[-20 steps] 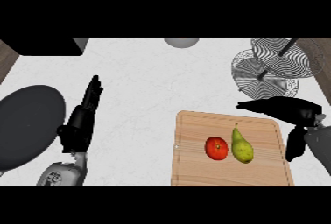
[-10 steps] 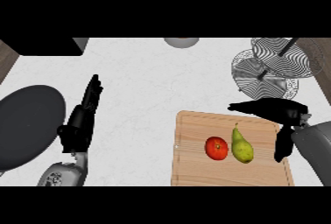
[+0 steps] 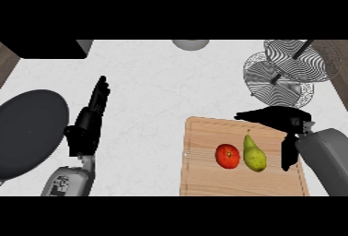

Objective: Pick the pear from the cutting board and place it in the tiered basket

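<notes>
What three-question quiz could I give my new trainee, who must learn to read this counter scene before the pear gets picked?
1. True or false: the pear lies on the cutting board, right of the tomato.
2. Which hand is nearer the pear? A) left hand B) right hand
3. Fill in: the tiered basket stands beyond the board's far ____ corner.

Key: 1 true; 2 B; 3 right.
</notes>
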`<action>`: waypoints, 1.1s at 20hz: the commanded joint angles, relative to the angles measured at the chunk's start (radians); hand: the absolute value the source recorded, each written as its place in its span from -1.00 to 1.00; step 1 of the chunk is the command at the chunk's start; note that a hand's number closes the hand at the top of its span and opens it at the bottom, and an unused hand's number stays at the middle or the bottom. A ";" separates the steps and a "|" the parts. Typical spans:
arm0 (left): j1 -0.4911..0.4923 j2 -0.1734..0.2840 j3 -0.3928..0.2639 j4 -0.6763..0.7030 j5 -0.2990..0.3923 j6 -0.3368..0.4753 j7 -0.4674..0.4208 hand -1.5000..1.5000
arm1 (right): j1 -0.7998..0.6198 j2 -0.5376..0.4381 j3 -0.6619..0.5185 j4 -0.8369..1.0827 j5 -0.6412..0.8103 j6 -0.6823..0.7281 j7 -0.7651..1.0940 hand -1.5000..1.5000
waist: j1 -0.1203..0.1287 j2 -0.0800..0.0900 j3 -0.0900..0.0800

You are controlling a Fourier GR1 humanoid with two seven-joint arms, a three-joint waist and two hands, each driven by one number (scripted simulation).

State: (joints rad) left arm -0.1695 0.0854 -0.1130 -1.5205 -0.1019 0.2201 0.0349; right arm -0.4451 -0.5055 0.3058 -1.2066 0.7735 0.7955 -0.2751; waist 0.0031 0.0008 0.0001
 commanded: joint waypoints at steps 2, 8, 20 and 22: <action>0.044 -0.006 -0.012 -0.071 -0.013 -0.006 0.028 0.00 | 0.014 -0.047 -0.002 0.074 0.035 -0.005 -0.143 -1.00 | 0.003 0.000 0.000; 0.050 -0.047 -0.044 -0.089 -0.063 0.012 0.060 0.00 | 0.050 0.043 -0.037 -0.038 0.030 0.049 -0.020 -1.00 | -0.003 -0.002 0.000; -0.016 -0.035 0.043 -0.009 -0.046 -0.022 0.032 0.00 | 0.062 0.143 -0.068 0.074 0.081 -0.041 -0.038 -1.00 | -0.001 -0.001 0.000; -0.003 -0.037 0.035 -0.011 -0.040 -0.038 0.009 0.00 | 0.162 0.151 -0.046 0.026 0.116 -0.157 -0.048 1.00 | -0.004 -0.001 0.000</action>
State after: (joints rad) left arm -0.1425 0.0481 -0.0981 -1.5596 -0.1466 0.1919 0.0468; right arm -0.3366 -0.3928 0.2584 -1.1674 0.8633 0.7008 -0.3150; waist 0.0009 -0.0023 -0.0021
